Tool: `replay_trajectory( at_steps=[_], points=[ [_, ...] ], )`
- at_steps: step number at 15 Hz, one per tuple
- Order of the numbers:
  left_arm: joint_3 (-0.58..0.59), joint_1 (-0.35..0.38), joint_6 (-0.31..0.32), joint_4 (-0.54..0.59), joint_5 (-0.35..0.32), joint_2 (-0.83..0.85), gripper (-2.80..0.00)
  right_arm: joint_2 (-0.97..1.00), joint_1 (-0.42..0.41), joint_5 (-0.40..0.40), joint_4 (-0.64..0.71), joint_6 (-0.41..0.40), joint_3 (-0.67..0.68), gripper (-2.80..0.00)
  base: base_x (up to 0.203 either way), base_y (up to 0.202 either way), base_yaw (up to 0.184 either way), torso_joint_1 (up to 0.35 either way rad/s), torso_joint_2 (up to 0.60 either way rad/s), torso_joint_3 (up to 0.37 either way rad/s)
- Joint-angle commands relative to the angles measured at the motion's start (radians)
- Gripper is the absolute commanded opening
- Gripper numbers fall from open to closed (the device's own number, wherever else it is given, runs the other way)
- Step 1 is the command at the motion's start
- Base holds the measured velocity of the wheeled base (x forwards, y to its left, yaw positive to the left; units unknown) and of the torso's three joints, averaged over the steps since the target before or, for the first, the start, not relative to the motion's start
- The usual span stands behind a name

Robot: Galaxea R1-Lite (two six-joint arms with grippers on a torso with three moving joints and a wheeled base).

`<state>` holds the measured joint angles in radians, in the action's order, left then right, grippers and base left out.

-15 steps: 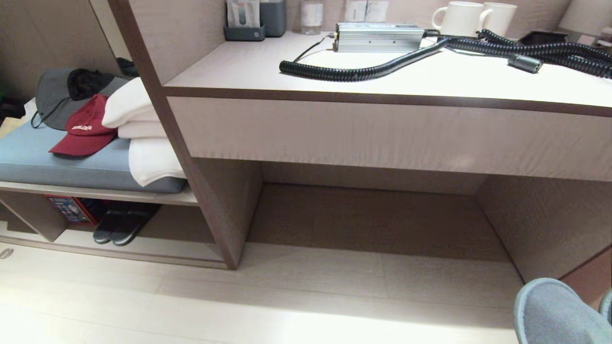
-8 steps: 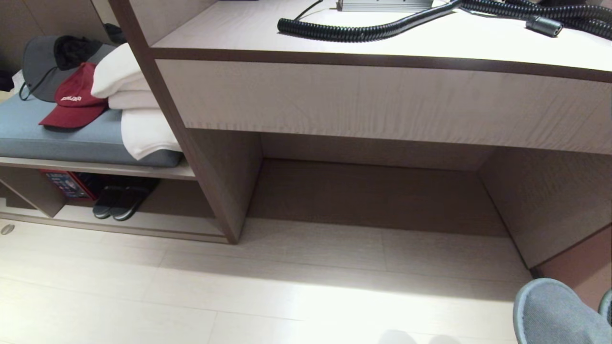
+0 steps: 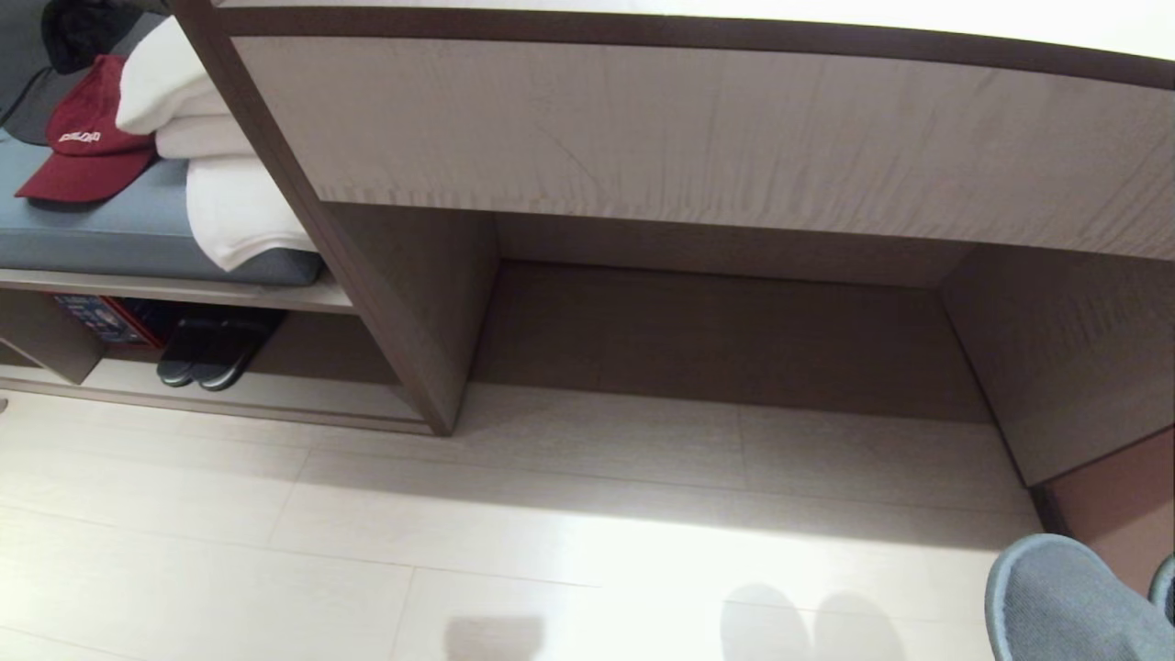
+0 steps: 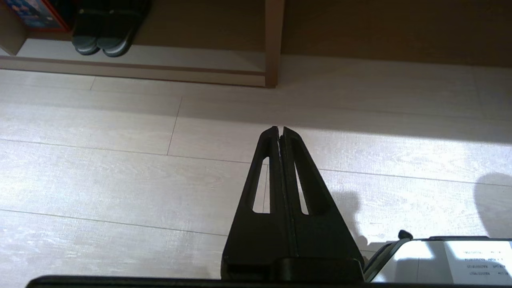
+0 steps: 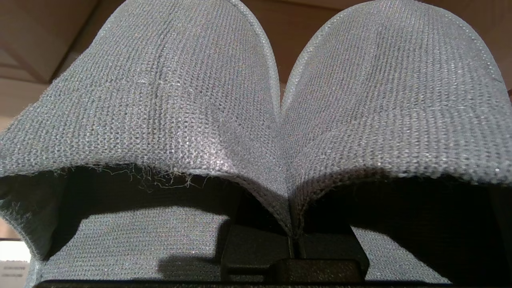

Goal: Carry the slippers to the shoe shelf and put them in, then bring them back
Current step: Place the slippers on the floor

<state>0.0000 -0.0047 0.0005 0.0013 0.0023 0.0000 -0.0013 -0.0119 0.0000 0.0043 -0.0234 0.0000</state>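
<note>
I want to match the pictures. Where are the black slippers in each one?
Head view: black slippers, far left, in the low shelf.
Left wrist view: in that shelf, beyond the left gripper.
Right wrist view: not in it.
Shared landmark: red box beside them.

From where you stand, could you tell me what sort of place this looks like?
Probably a hotel room or bedroom entry: a built-in desk, a cushioned bench bearing a red cap and folded white towels, and dark slippers on the shelf beneath.

both fingers [image 4: 280, 132] shut (arms parked)
</note>
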Motion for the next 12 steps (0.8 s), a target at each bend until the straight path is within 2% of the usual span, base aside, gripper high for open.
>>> replay_trajectory(
  at_steps=[1,12],
  points=[
    [0.001,0.0,-0.001,0.002,0.001,0.0,-2.8,-0.003,0.0,0.0,0.0,-0.001,0.0,-2.8,0.0,0.0,0.0,-0.001,0.0,-0.208],
    [0.002,0.0,-0.008,-0.001,0.002,0.0,-2.8,-0.002,0.001,-0.002,0.0,-0.003,0.0,-2.8,0.0,0.0,0.0,0.001,0.0,-0.197]
  ],
)
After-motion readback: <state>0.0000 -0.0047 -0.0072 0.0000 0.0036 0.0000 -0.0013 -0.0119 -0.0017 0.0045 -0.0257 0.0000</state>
